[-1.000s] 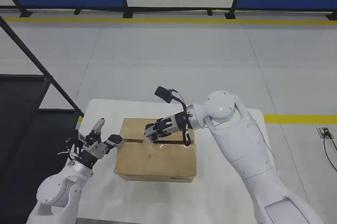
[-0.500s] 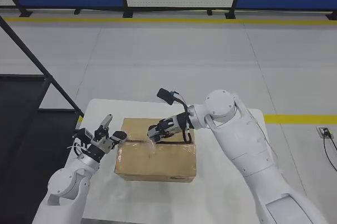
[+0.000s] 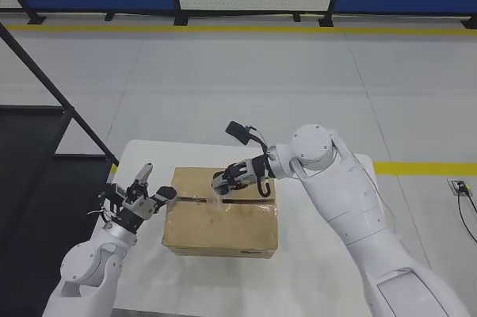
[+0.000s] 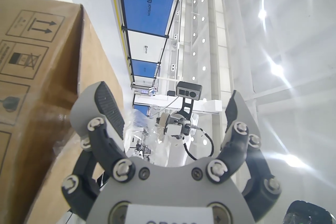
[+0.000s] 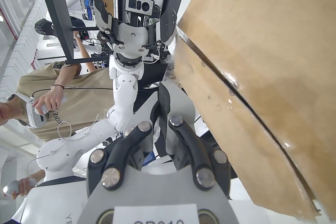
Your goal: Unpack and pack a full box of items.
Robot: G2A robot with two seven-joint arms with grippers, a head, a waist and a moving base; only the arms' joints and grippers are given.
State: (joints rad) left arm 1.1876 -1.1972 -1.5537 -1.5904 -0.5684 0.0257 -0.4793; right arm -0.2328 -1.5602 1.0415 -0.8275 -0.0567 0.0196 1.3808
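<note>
A closed brown cardboard box (image 3: 223,226) sits in the middle of the white table, with a taped seam (image 3: 230,200) across its top. My right gripper (image 3: 220,184) hovers just over that seam, shut on a strip of clear tape (image 3: 214,203) that hangs crinkled down to the box top. In the right wrist view its fingers (image 5: 164,104) are pressed together beside the box (image 5: 262,51). My left gripper (image 3: 151,192) is open at the box's upper left edge, holding nothing. The left wrist view has its open gripper (image 4: 170,101) next to the box's printed side (image 4: 39,78).
The table (image 3: 318,261) has bare surface to the right and in front of the box. A black metal frame (image 3: 64,119) and a dark panel stand close on the left. The table's left edge runs just beside the left arm.
My right gripper has crept slightly to the right over the seam, keeping the tape. My left gripper moved in toward the box's left edge, then eased back a little.
</note>
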